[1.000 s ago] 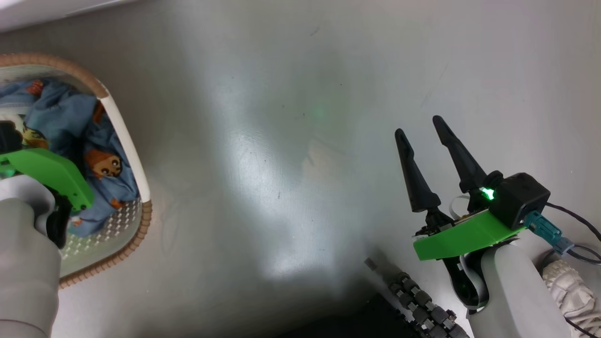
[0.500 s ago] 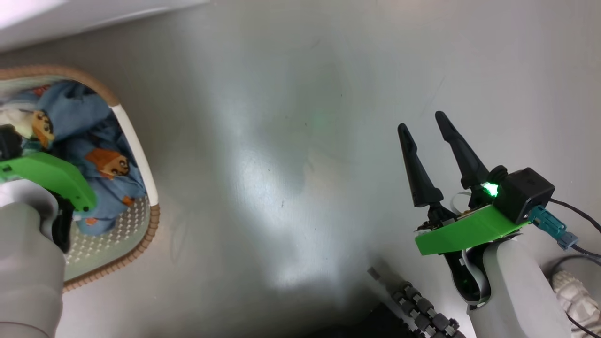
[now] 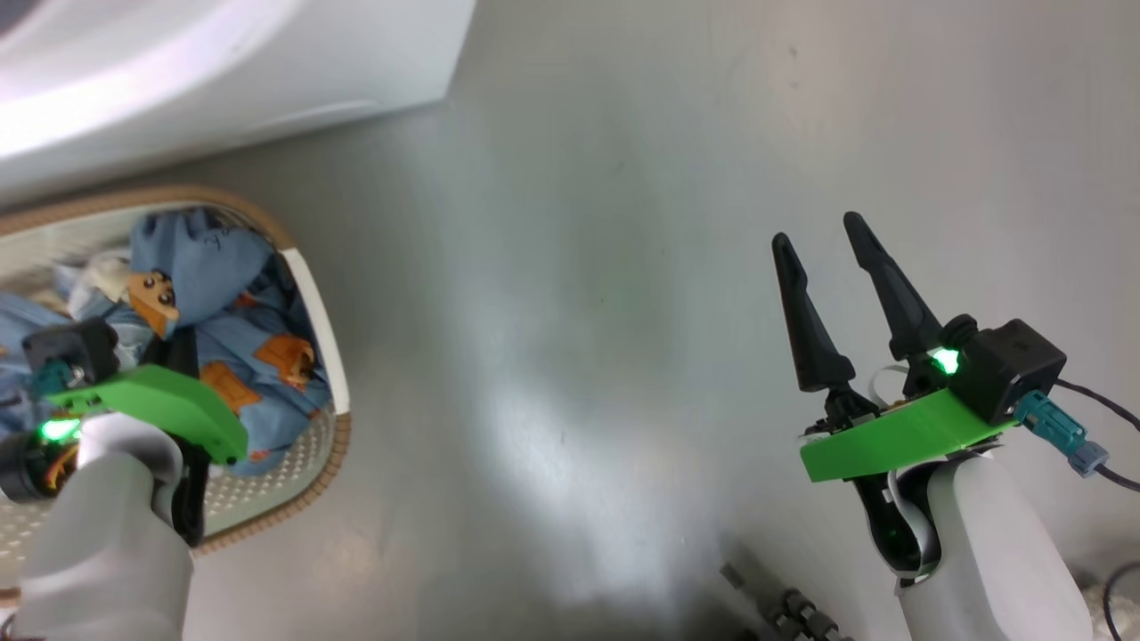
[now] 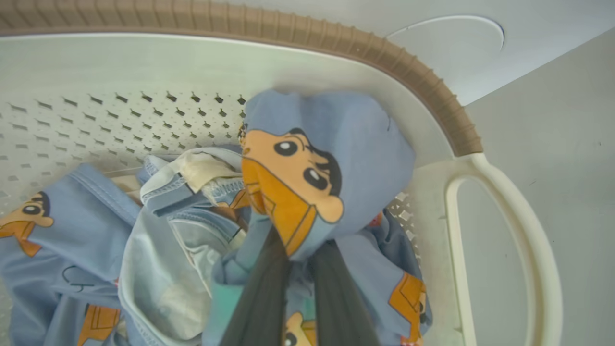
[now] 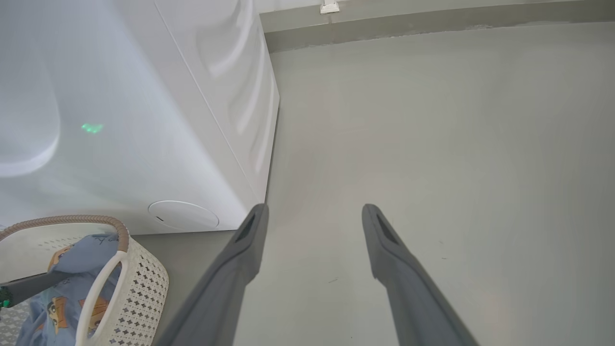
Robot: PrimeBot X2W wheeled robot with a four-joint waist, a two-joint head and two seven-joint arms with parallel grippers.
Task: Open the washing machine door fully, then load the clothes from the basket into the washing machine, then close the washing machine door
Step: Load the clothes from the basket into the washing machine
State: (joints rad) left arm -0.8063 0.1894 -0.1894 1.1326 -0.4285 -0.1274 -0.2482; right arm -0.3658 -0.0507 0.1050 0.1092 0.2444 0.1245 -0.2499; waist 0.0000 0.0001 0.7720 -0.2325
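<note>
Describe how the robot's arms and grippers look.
Both forearms are pale grey and rounded, each with a bright green flat bracket at the wrist. The right gripper and left gripper have two long, tapering dark fingers. A black camera box, glowing green light and teal connector with dark cable sit on the right wrist.

The basket (image 4: 144, 62) was smooth cream plastic, perforated, with a ribbed brown woven-look rim. The clothes (image 4: 365, 144) were soft matt cloth. The washing machine (image 5: 144, 120) looked glossy white; the floor (image 5: 432, 120) smooth grey with sheen.
</note>
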